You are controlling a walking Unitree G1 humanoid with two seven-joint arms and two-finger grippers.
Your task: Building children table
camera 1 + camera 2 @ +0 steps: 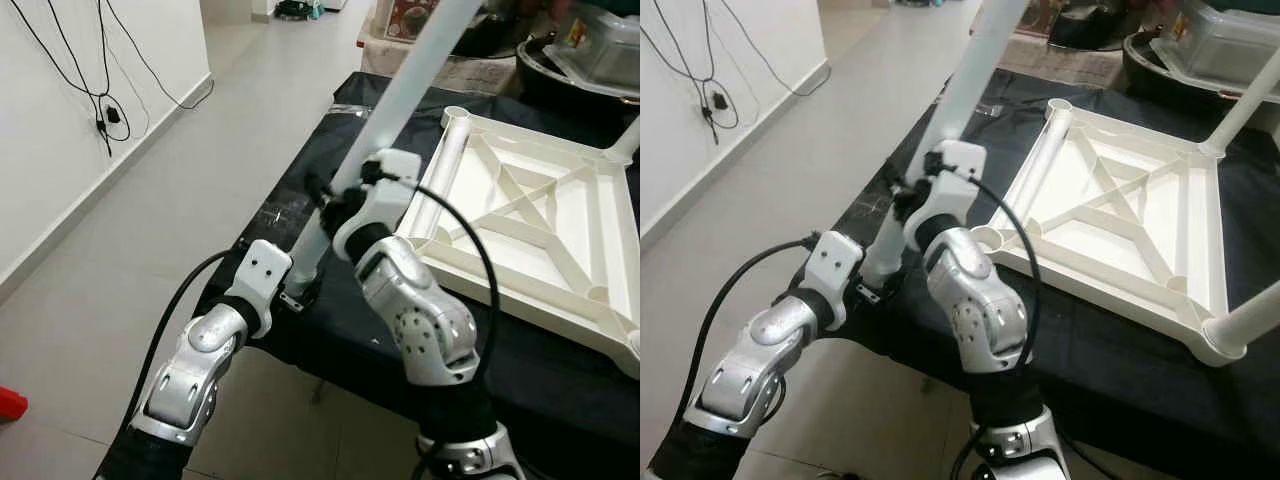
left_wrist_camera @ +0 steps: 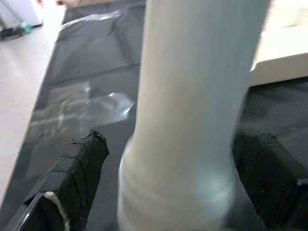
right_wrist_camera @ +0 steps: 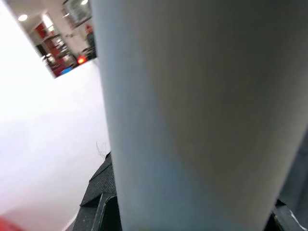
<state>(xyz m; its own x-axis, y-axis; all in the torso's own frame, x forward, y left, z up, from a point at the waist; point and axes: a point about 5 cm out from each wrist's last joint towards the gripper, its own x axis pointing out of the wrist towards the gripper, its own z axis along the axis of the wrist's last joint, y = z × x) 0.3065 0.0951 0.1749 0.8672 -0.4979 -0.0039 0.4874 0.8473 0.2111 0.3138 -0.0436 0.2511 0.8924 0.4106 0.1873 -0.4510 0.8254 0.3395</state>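
Both grippers are at one white table leg (image 1: 405, 85), the left gripper (image 1: 300, 285) open low around its foot and the right gripper (image 1: 345, 190) clenched higher, tilting it toward one o'clock, apparently to steer it into a socket of the upturned tabletop (image 1: 520, 215) lying at two o'clock on the black cloth (image 1: 540, 370).

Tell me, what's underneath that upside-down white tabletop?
The white tabletop lies on a black cloth over a surface; what the cloth covers is hidden. Beside it, the right gripper holds a white table leg, with the left gripper open around it.
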